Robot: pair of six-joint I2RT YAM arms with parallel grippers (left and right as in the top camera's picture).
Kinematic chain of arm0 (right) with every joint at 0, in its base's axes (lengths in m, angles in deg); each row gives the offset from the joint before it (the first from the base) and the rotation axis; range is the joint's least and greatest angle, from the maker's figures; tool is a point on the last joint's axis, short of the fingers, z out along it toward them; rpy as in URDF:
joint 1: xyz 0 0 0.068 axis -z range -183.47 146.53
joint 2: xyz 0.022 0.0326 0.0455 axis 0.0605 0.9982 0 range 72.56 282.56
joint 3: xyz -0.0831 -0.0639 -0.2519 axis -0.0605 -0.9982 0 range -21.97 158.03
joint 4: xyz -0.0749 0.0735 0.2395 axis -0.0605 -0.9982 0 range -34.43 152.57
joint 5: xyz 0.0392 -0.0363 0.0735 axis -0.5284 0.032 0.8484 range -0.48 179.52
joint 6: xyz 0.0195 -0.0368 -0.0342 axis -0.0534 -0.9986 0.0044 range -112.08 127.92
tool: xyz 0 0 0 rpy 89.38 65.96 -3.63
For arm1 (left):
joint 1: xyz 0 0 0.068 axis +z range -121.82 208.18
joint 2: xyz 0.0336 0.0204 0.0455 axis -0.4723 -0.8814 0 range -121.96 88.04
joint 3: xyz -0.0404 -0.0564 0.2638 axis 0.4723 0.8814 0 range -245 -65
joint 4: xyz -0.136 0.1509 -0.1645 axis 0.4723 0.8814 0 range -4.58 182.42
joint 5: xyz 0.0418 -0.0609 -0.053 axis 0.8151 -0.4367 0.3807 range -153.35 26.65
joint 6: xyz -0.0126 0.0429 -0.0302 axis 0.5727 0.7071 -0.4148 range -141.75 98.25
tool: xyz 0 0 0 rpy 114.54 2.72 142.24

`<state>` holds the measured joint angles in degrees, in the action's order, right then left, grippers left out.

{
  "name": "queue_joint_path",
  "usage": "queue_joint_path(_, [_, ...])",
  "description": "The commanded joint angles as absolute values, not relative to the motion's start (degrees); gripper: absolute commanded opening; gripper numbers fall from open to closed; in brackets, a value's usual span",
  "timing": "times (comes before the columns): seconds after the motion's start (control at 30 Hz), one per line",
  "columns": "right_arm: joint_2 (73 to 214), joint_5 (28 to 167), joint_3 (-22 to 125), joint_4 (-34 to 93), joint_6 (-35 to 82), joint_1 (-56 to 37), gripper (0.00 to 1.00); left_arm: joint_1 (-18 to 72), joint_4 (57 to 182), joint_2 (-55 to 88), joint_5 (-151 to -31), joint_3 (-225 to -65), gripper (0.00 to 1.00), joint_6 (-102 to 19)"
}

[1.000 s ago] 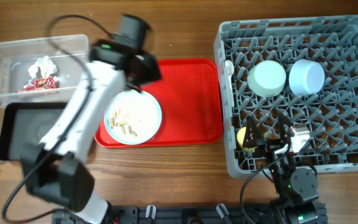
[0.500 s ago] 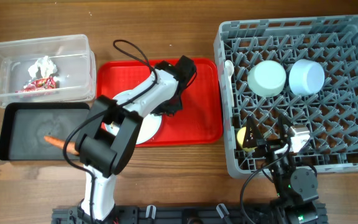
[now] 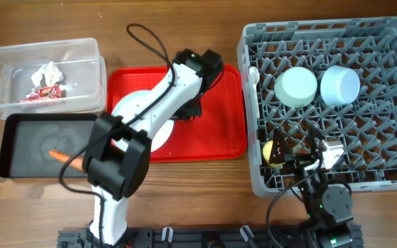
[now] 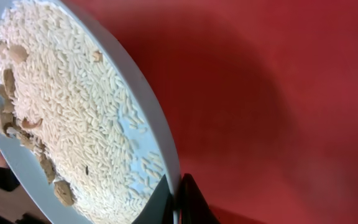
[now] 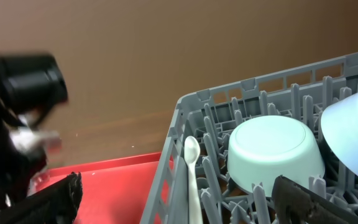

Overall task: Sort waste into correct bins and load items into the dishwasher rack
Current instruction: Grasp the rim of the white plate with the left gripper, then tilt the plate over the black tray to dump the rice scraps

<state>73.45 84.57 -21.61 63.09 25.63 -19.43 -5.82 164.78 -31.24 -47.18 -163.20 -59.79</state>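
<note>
The pale-blue plate (image 3: 131, 110) is held up over the red tray, mostly under my left arm. My left gripper (image 3: 185, 117) is shut on the plate's right rim. Up close, its two dark fingers (image 4: 188, 202) pinch the plate (image 4: 148, 106) rim, and pale beige food scraps (image 4: 61, 99) cover the dish. The tissue (image 3: 47, 71) and the red wrapper (image 3: 43, 93) are in the clear tub (image 3: 81, 48). A carrot (image 3: 60, 156) lies in the black tray (image 3: 9, 148). Two bowls (image 3: 296, 86) (image 3: 340, 84), the yellow cup (image 3: 269, 151) and the spoon (image 3: 253, 74) are in the grey rack (image 3: 391, 165). My right gripper (image 3: 302, 153) hangs open over the rack's front.
The red tray (image 3: 216, 131) sits between the bins and the rack. In the right wrist view the spoon (image 5: 191, 168) leans inside the rack wall (image 5: 176, 162), beside an upturned bowl (image 5: 275, 152). A black cable (image 3: 147, 41) loops behind the left arm.
My left arm moved from beyond the plate's far edge down to its right rim, and its gripper went from open to shut on the rim. The right arm stayed still.
</note>
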Motion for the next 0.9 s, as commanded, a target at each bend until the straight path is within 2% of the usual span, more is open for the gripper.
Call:
queue_joint_path(0.0, [72.83, 85.29, -21.68, 63.46, 24.56, -19.57, 1.0, -5.03, 167.68, -23.9, -42.9, -166.76, 0.04, -58.15])
queue_joint_path(0.13, [72.83, 85.29, -21.68, 63.46, 24.58, -19.57, 1.0, -2.06, 172.3, -21.6, -44.25, -166.74, 0.04, -58.22])
queue_joint_path(0.27, [72.83, 85.29, -21.68, 63.46, 24.56, -19.57, 1.0, 3.36, 173.15, -20.1, -52.25, -166.69, 0.04, -57.63])
queue_joint_path(0.87, [72.83, 85.29, -21.68, 63.46, 24.58, -19.57, 1.0, 38.64, 171.6, -12.31, -85.67, -161.8, 0.04, -30.92])
